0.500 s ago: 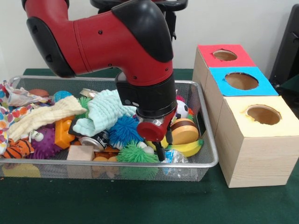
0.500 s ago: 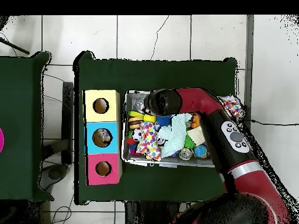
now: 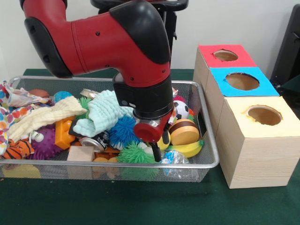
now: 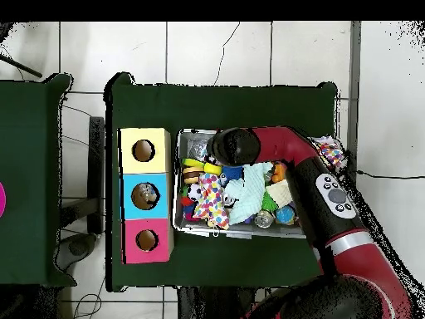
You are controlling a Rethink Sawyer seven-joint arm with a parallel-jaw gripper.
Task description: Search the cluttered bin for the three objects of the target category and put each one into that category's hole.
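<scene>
Arm down in the bin (image 3: 206,161)

Gripper (image 3: 157,152) tips just left of a crinkly bag (image 3: 174,158); I can't tell its opening. Green table (image 3: 140,206), tiled floor (image 4: 249,50).

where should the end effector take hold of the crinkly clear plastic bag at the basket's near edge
Probably the bunched, raised top of the crinkly clear plastic bag with blue print, coming straight down from above. It lies against the silver wire mesh basket's near rim, with the yellow toy behind it, so sideways approaches look blocked. The end effector hangs beside it.

You see a glossy red arm (image 3: 93,40) with black joint caps, small dark screws, and a grey band.
</scene>
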